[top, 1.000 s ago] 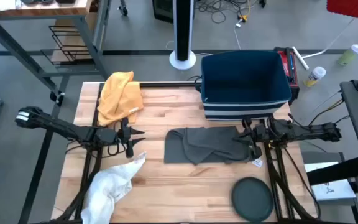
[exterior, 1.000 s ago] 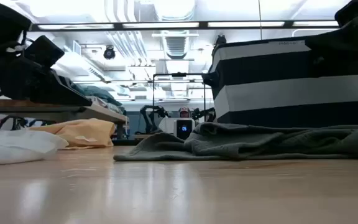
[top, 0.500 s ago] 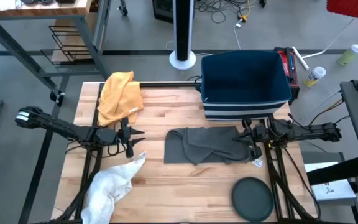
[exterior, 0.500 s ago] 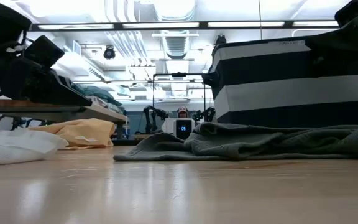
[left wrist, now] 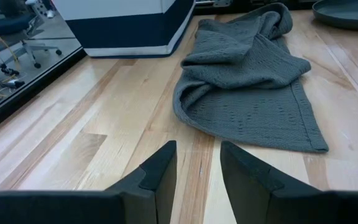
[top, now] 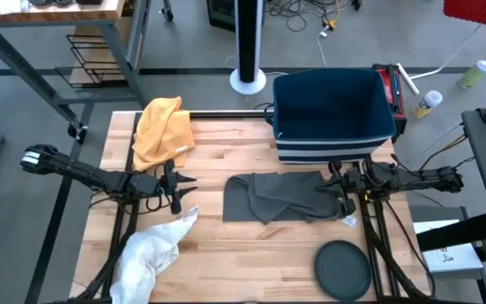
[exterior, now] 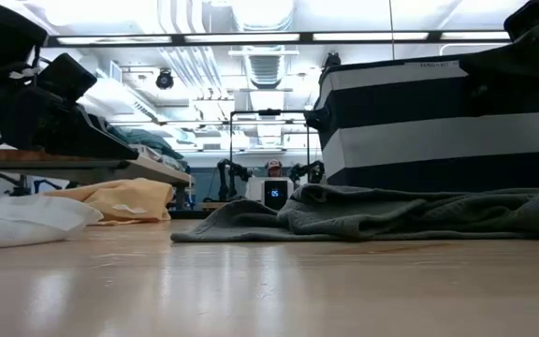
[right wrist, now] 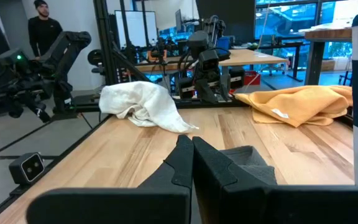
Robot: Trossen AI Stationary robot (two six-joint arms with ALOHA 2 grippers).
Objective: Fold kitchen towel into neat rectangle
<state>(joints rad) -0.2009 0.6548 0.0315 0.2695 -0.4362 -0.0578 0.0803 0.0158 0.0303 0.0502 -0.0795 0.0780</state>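
Nearest you lies the round dark plate (top: 342, 269), then the rumpled grey knit kitchen towel (top: 281, 197) mid-table, your right gripper (top: 341, 192) pressed together at its right edge, your left gripper (top: 172, 189) part-spread (empty) well left, striped bin (top: 332, 118) beyond.

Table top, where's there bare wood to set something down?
Bare table lies along the near edge, between the white cloth and the dark round lid, and at the far edge between the yellow cloth and the striped bin. It is crowded around the grey towel, where the right tool sits.
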